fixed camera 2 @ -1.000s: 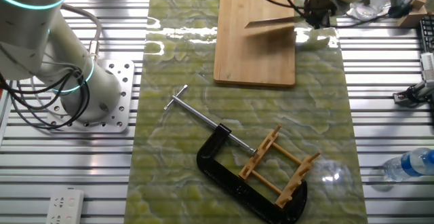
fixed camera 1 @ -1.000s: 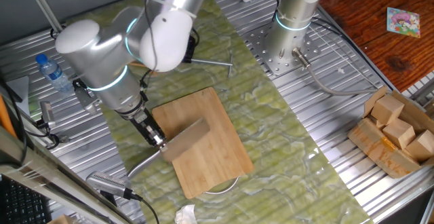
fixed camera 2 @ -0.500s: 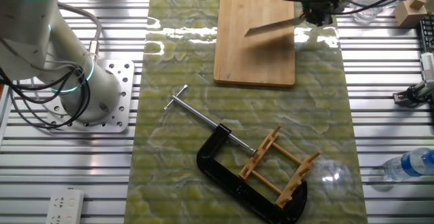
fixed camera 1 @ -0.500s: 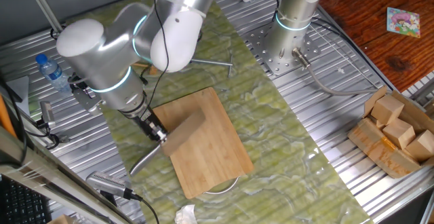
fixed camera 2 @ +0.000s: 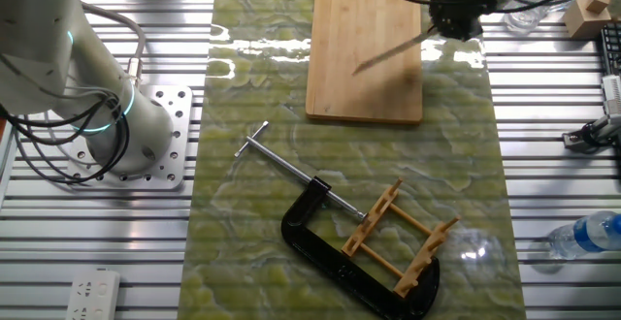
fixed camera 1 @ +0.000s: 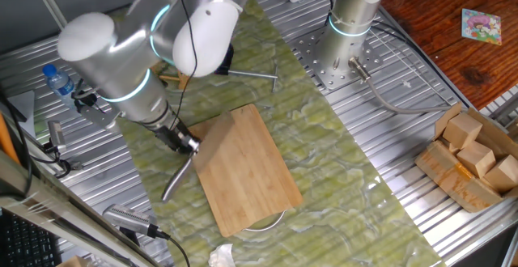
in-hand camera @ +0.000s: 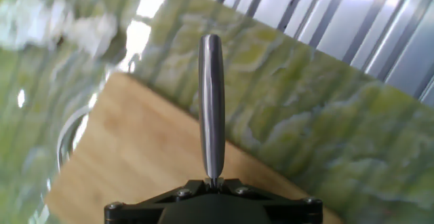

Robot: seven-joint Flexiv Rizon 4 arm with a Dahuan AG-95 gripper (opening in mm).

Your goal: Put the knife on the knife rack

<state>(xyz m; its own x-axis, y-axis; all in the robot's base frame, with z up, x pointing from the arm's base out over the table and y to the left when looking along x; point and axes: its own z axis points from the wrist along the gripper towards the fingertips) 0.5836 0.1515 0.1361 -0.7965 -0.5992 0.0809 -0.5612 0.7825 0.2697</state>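
The two-finger gripper [fixed camera 1: 185, 144] is closed on the knife [fixed camera 2: 388, 48], a cleaver with a broad dark grey steel blade and a rounded silver metal handle [fixed camera 1: 176, 178], and holds it lifted above the large rectangular bamboo cutting board [fixed camera 2: 361, 78]. In one fixed view the handle trails from the jaws toward 7 o'clock, off the board's edge; in the other fixed view the blade shows only as a thin dark streak slanting toward 8 o'clock from the gripper [fixed camera 2: 454, 12], so it is turned nearly edge-on to that camera. In the hand view the handle [in-hand camera: 211, 105] points straight to 12 o'clock from the black jaw block, over the board's edge and the green marbled mat [in-hand camera: 319, 115].

The small light-brown wooden rack of upright dowels on a slatted base [fixed camera 2: 400, 238] sits well apart from the knife, toward 6 o'clock of the board in that view, inside the bow of a black C-clamp with a steel rod [fixed camera 2: 330, 238].

Judged from its build, the cleaver is stiff and blade-heavy, and polished metal is slippery; a grip at the junction of blade and handle, where the jaws appear to sit now, keeps the weight close and limits swinging. The rack looks light and could tip if the blade lands hard between the dowels
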